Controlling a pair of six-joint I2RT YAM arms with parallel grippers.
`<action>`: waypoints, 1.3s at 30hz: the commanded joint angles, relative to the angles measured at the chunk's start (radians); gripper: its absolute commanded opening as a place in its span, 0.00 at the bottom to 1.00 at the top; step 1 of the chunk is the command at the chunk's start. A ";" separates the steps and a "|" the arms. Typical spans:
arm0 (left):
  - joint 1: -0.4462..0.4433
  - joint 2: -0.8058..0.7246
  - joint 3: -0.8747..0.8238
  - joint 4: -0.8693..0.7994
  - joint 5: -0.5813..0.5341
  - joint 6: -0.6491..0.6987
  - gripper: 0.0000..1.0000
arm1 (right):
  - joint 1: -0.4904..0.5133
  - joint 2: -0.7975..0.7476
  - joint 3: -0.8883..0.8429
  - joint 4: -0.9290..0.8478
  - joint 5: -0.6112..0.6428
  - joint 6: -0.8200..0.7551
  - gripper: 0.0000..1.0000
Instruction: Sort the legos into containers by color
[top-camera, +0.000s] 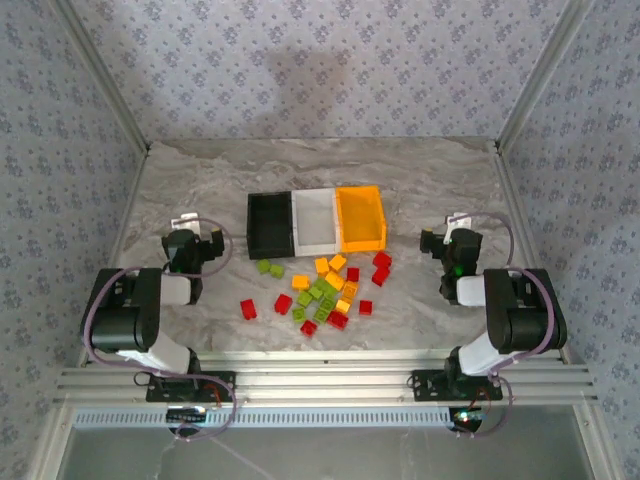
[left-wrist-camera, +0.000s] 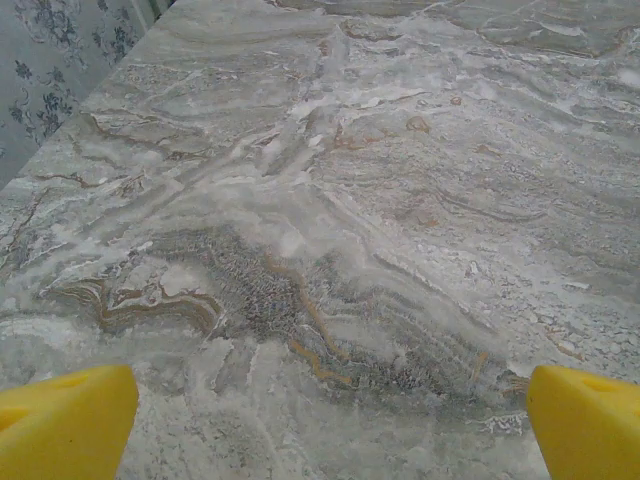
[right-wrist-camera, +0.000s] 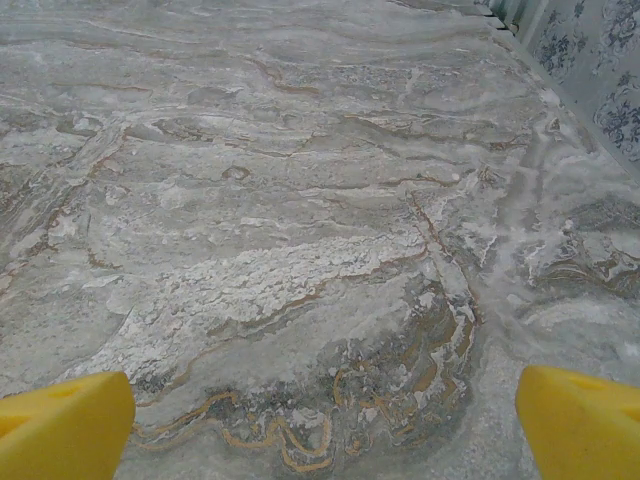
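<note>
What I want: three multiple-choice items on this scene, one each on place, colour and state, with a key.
1. Relative to the three bins, the bricks lie: A. inside them; B. on the table, on the arms' side; C. on the far side.
2. The middle bin is: A. white; B. black; C. orange.
3. The left end effector and right end effector are: A. both shut; B. shut on bricks; C. both open, empty.
Key: 1 B, they are scattered on the table before the row. 2 A, its walls are white. 3 C, both stand wide apart with nothing between.
</note>
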 joint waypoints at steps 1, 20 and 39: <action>0.007 -0.006 0.023 0.030 0.013 -0.008 1.00 | -0.002 -0.005 0.014 0.032 0.013 0.004 1.00; 0.007 -0.006 0.024 0.030 0.014 -0.007 1.00 | -0.002 -0.004 0.013 0.032 0.013 0.004 1.00; -0.006 -0.173 0.152 -0.305 -0.103 -0.033 1.00 | 0.030 -0.142 0.125 -0.283 0.187 0.070 1.00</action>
